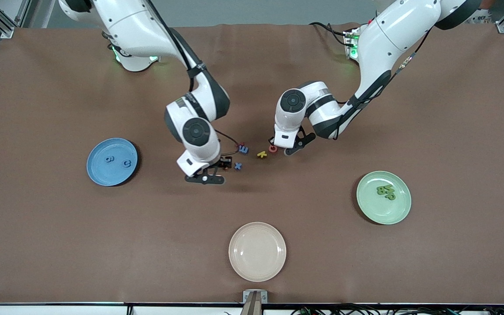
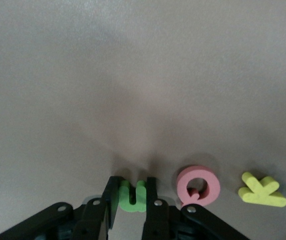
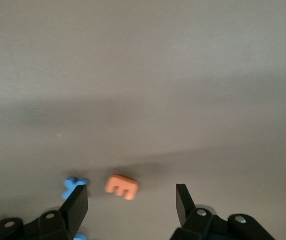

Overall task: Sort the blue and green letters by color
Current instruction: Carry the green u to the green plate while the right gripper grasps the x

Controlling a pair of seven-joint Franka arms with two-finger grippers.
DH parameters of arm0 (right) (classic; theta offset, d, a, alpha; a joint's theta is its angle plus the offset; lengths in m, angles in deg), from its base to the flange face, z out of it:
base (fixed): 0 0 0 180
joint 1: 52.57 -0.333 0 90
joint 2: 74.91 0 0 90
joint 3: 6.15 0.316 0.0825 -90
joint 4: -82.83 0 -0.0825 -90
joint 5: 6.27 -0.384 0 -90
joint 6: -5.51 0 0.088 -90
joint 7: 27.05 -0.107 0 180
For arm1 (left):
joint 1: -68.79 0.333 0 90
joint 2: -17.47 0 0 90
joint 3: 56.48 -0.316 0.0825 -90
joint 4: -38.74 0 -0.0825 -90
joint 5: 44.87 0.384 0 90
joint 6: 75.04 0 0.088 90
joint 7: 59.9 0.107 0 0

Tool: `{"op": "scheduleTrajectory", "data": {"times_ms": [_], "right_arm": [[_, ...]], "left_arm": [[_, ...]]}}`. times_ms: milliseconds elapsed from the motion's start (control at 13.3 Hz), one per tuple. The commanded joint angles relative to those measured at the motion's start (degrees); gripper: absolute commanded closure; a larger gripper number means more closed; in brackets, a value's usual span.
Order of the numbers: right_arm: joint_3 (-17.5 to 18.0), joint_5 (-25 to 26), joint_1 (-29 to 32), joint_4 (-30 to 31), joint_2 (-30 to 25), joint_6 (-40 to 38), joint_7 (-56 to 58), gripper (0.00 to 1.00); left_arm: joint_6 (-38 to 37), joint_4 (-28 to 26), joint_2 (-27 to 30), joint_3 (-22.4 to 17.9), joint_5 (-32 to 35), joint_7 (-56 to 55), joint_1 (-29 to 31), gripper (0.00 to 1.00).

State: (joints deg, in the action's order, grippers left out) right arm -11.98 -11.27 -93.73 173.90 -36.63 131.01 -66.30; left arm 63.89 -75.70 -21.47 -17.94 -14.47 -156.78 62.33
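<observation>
My left gripper [image 2: 131,200]: clenched on the green U [image 2: 132,196], down at the table near its middle, just beside the pink O [image 2: 198,185].
My right gripper [image 3: 131,204]: fingers spread, holding nothing, low over the table by the blue X [image 1: 238,166].
Blue X: on the table, nearer the front camera than the blue E [image 1: 243,149].
Orange letter [image 3: 122,186]: lying on the table ahead of my right gripper's spread fingers.
Blue plate [image 1: 99,173]: toward my right arm's end, with 2 blue letters [image 1: 117,161] in it.
Green plate [image 1: 392,210]: toward my left arm's end, with green letters [image 1: 385,191] touching in a cluster.
Yellow K [image 1: 261,154]: between the blue E and the pink O.
Cream plate [image 1: 257,251]: nearest the front camera.
</observation>
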Motion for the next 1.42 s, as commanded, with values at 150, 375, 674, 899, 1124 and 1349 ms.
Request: {"op": "scheduleTrajectory", "data": {"times_ms": [150,375,674,899,1124,1349], "right_arm": [[-0.5,-0.5,-2.0,-7.1,5.8,-0.9,-5.1,0.21],[-0.2,-0.5,-2.9,-7.3,6.7,0.2,-6.2,0.22],[1.4,-0.5,-3.4,-7.5,8.2,2.7,-9.4,0.22],[1.5,-0.5,-4.0,-8.1,9.7,4.0,-9.5,0.24],[1.6,-0.5,-4.3,-8.1,9.9,4.3,-9.5,0.29],[1.6,-0.6,-4.3,-8.0,9.9,4.3,-9.5,0.42]], "left_arm": [[-1.5,0.9,1.1,-0.2,1.3,0.2,2.9,0.98],[-4.3,1.0,4.4,0.0,1.5,6.9,8.6,0.98],[-7.7,3.2,7.4,0.0,1.5,16.6,15.1,0.99],[-15.1,9.6,7.4,0.0,1.4,24.0,17.5,1.00],[-16.9,13.3,6.6,-0.1,1.4,32.5,21.7,1.00],[-16.8,14.6,5.6,-0.2,1.4,40.3,25.8,1.00]]}}
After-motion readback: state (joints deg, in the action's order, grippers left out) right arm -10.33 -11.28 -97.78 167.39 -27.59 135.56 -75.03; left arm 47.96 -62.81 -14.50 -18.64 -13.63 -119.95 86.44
